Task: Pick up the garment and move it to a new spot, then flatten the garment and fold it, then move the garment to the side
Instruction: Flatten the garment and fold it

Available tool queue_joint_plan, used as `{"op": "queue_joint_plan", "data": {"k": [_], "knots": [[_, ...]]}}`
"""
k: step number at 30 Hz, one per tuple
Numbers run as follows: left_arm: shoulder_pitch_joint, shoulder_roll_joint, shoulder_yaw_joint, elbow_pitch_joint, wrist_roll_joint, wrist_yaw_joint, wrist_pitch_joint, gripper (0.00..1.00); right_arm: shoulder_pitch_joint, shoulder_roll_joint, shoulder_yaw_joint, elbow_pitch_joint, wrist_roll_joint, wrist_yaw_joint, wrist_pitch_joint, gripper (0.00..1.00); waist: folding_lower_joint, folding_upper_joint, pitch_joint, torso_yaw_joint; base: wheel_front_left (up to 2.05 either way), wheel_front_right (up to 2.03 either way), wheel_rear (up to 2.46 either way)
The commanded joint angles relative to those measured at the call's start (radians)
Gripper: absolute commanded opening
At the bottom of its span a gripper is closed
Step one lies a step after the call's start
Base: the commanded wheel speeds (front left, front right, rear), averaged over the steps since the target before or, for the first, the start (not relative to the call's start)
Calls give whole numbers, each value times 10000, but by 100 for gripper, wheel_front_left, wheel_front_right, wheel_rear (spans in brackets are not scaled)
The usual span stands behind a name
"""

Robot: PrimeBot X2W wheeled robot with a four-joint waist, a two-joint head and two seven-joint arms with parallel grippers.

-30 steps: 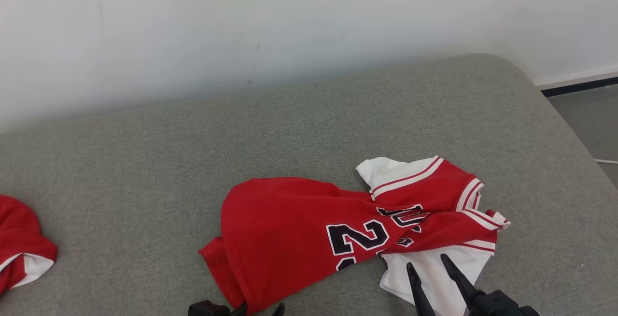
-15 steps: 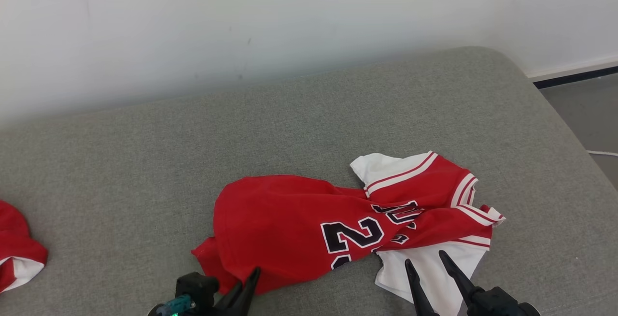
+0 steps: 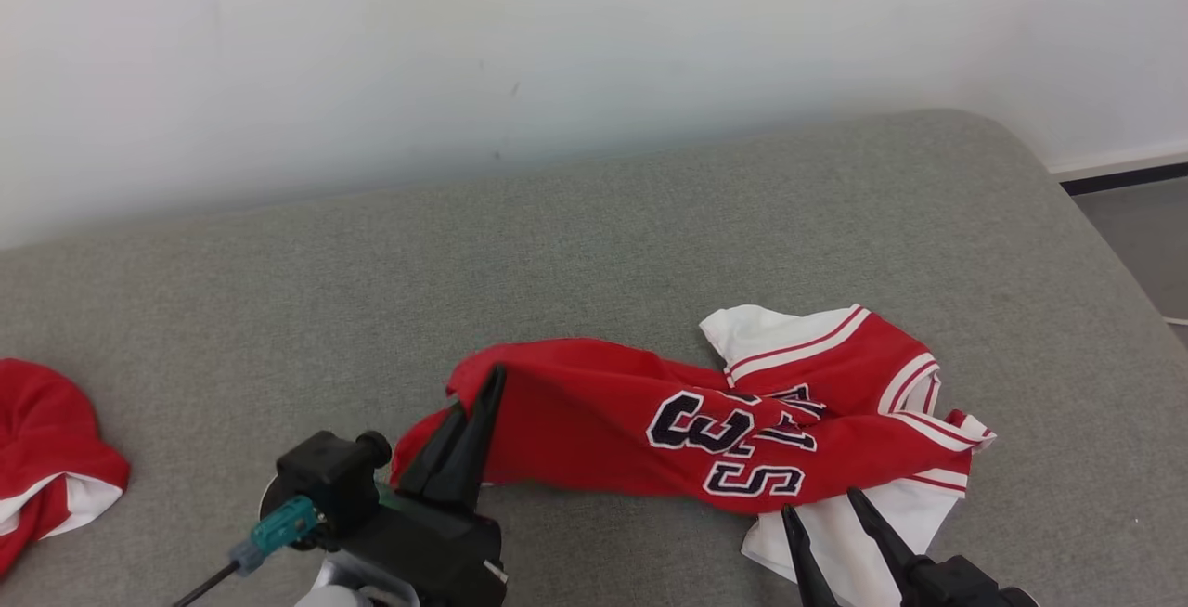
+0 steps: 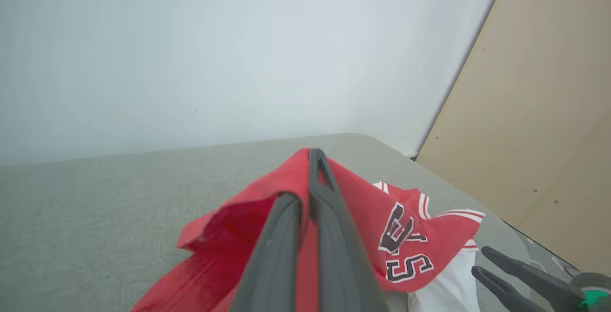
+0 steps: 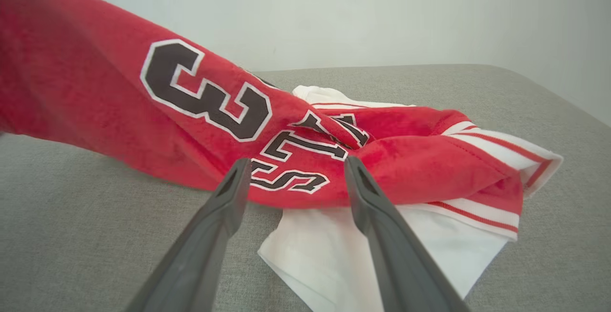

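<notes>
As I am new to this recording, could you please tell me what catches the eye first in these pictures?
A crumpled red jersey with dark numbers lies at the near middle of the grey cushion. The left gripper is shut on its left edge and holds it up, while the right gripper hangs open over its white part. Another red garment lies at the far left.

We count two red-and-white garments, the jersey (image 3: 594,421) and a second garment (image 3: 46,440), and two tools, the left tool (image 3: 492,382) and right tool (image 3: 819,501).
</notes>
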Motion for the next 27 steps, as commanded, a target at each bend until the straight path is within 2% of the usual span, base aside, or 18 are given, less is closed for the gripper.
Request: {"op": "queue_joint_plan", "data": {"k": [1, 7, 11, 15, 21, 27], "knots": [[29, 9, 61, -509, -85, 157, 132, 0, 46, 12, 4, -19, 67, -26, -36, 100, 1, 0, -15, 37, 0, 0, 0], [132, 114, 131, -2101, -284, 780, 945, 0, 28, 15, 60, -50, 93, -26, -38, 100, 1, 0, 25, -8, 0, 0, 0], [-52, 332, 326, -1921, -297, 1174, 1442, 0, -86, 16, 113, -74, 88, -26, -54, 100, 1, 0, 225, -117, 0, 0, 0], [-624, 511, 603, -867, -271, 1396, 1775, 0, -210, 17, 212, -104, 117, -26, -63, 100, 1, 0, 564, -267, 0, 0, 0], [-1676, 722, 785, 995, -59, 1131, 1638, 0, -464, 17, 443, -180, 106, -26, -86, 100, 1, 0, 1134, -587, 0, 0, 0], [-2993, 1096, 971, 3171, 496, 823, 822, 0, -780, -92, 670, -332, 80, -26, -91, 100, 1, 0, 1954, -1049, 0, 0, 0]]}}
